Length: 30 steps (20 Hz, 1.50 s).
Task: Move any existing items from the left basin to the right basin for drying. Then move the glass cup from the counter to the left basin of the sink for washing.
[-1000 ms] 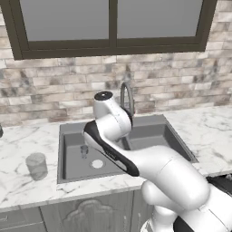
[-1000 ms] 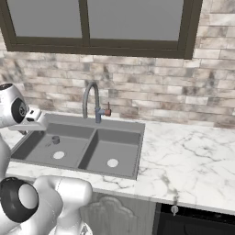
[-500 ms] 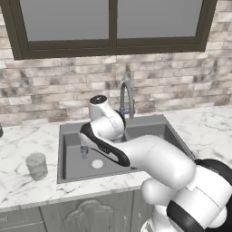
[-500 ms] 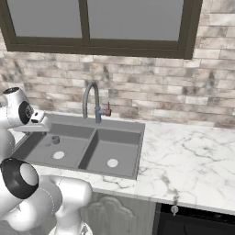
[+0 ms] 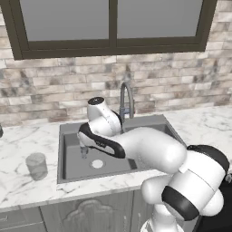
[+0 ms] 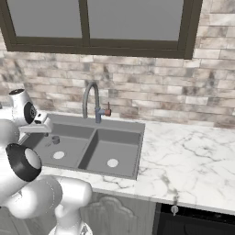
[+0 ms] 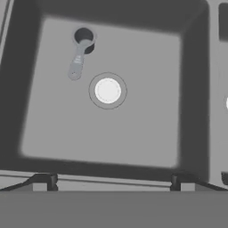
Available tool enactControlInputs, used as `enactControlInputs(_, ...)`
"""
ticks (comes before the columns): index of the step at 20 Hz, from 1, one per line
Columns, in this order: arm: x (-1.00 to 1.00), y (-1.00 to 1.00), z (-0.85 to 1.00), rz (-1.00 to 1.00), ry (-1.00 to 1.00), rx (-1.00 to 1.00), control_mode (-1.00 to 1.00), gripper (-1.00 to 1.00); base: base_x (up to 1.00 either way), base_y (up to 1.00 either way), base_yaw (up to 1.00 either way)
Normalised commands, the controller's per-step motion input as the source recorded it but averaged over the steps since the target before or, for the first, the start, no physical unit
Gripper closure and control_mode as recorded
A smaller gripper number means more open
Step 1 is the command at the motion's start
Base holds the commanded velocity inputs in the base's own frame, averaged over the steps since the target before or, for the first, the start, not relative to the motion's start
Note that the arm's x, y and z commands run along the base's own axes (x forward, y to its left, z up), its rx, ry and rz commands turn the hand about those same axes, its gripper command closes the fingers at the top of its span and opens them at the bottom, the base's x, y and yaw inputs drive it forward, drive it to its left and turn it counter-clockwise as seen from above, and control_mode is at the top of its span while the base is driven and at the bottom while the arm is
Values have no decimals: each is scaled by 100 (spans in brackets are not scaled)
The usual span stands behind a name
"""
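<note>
One second on, I am seeing my arm swinging lower over the left basin (image 7: 53, 120), end effector (image 7: 111, 181) spread wide and empty, measuring scoop (image 7: 79, 57) waiting beside the drain (image 7: 107, 90).

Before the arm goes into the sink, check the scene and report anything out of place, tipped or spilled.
Nothing spilled or damaged. The measuring scoop sits in the left basin, above and left of its drain in the hand view, where it must be cleared from. The tumbler stands upright on the counter. The claw is open above the basin.
</note>
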Motion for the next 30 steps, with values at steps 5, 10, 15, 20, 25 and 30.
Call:
enactControlInputs(5, 36, 18, -22, 0, 10, 0, -100, -100, 0, 0, 0)
enactControlInputs(10, 35, 16, -22, 0, 7, 0, -100, -100, 0, 0, 0)
enactControlInputs(15, 31, 8, -19, -1, 2, 0, -100, -100, 0, 0, 0)
enactControlInputs(20, 33, 12, -17, -2, 0, 0, -100, -100, 0, 0, 0)
enactControlInputs(25, 33, 19, -28, -3, 0, 0, -100, -100, 0, 0, 0)
enactControlInputs(30, 20, 9, -29, -1, 1, 0, -100, -100, 0, 0, 0)
